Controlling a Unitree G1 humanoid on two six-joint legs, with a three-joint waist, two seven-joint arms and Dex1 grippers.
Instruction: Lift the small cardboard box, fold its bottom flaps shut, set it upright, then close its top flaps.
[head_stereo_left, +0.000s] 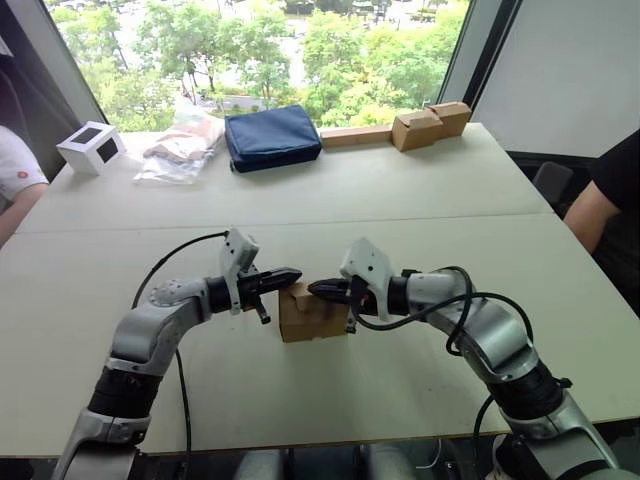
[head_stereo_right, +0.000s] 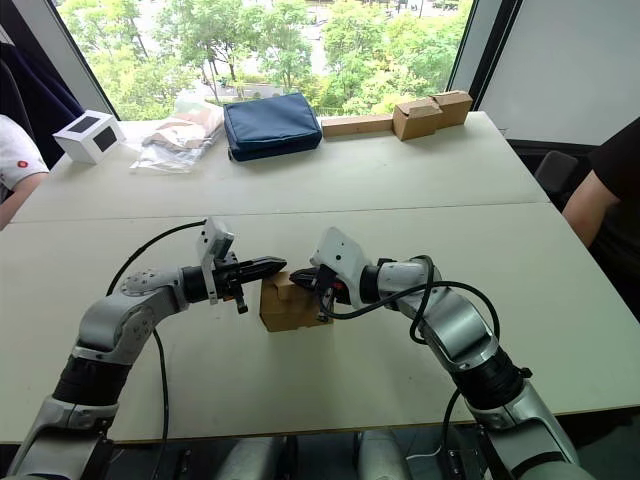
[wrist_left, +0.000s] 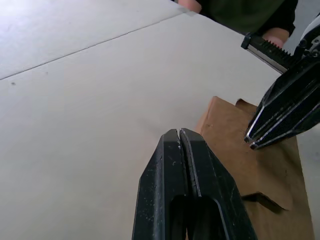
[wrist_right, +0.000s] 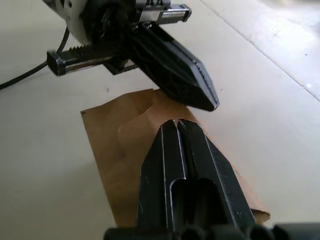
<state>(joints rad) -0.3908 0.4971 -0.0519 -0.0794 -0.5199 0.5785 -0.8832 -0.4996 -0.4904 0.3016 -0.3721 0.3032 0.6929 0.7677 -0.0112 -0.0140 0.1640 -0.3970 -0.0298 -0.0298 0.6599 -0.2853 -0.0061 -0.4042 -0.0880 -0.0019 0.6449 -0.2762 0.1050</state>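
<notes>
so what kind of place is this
Likely an upper-floor office or meeting room: large white tables pushed together, a big window looking down on treetops, and people seated at both sides, such as an arm at the right edge.

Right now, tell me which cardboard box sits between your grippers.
The small cardboard box near the table's front edge, with the left gripper and right gripper meeting, both shut, over its top. The two tan boxes sit far off by the window.
</notes>
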